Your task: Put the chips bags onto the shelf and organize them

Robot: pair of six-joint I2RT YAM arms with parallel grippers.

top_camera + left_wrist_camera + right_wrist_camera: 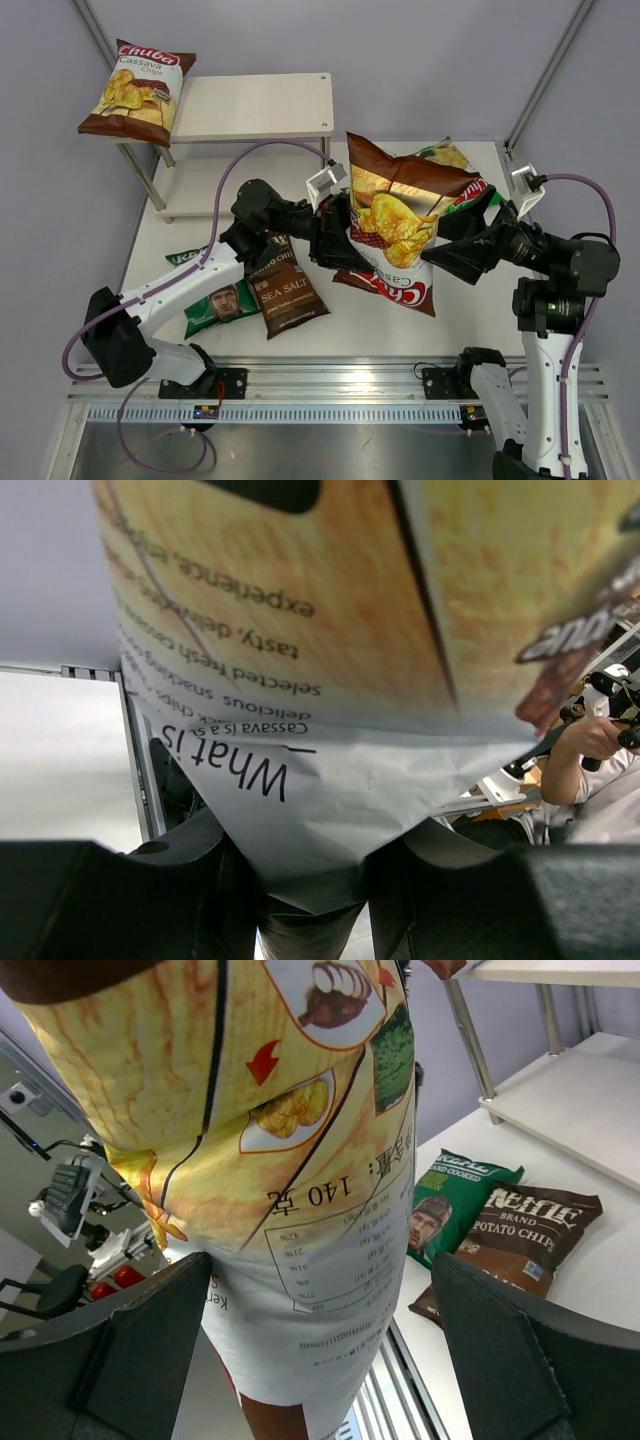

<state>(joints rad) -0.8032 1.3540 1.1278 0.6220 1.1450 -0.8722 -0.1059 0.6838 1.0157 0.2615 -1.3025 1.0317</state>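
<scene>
While in left tool, brown bag aloft.

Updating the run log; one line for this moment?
left gripper shut on brown bag, aloft | right gripper open around it | shelf: second bag on top

Chips bag in the left gripper

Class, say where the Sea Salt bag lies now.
Top view: the Sea Salt bag lies flat on the table, left of centre, between the green face bag and the lifted Chuba bag.
</scene>
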